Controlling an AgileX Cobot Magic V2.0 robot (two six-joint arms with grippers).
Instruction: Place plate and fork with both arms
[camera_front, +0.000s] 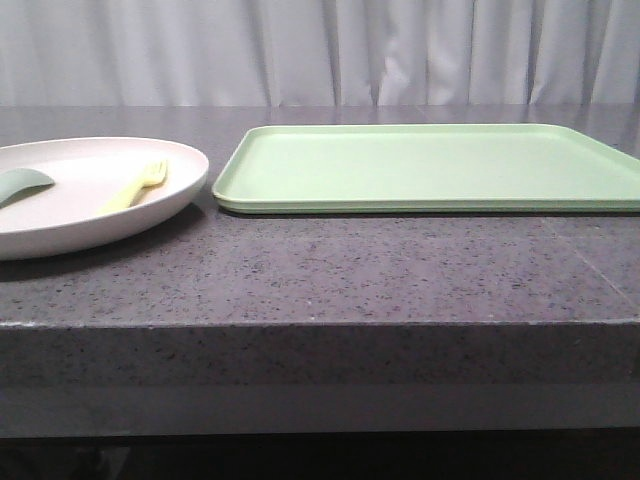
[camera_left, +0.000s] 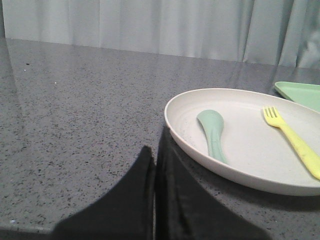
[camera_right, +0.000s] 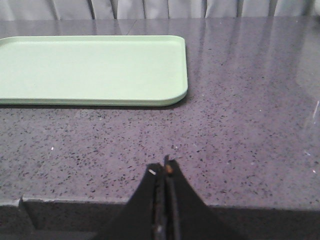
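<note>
The off-white plate (camera_front: 70, 215) sits on the grey stone table at the left; it also shows in the left wrist view (camera_left: 250, 170). The pale-yellow fork (camera_front: 134, 186) lies in the plate, tines to the back; the left wrist view (camera_left: 295, 142) shows it too. A teal-green curved utensil (camera_left: 214, 134) lies in the plate beside it. My left gripper (camera_left: 155, 152) is shut and empty, just off the plate's near rim. My right gripper (camera_right: 165, 167) is shut and empty, over the table's front edge, short of the tray. Neither gripper shows in the front view.
A flat light-green tray (camera_front: 430, 168) lies on the table to the right of the plate; it also shows in the right wrist view (camera_right: 90, 70). Its corner shows in the left wrist view (camera_left: 300, 94). A grey curtain hangs behind the table.
</note>
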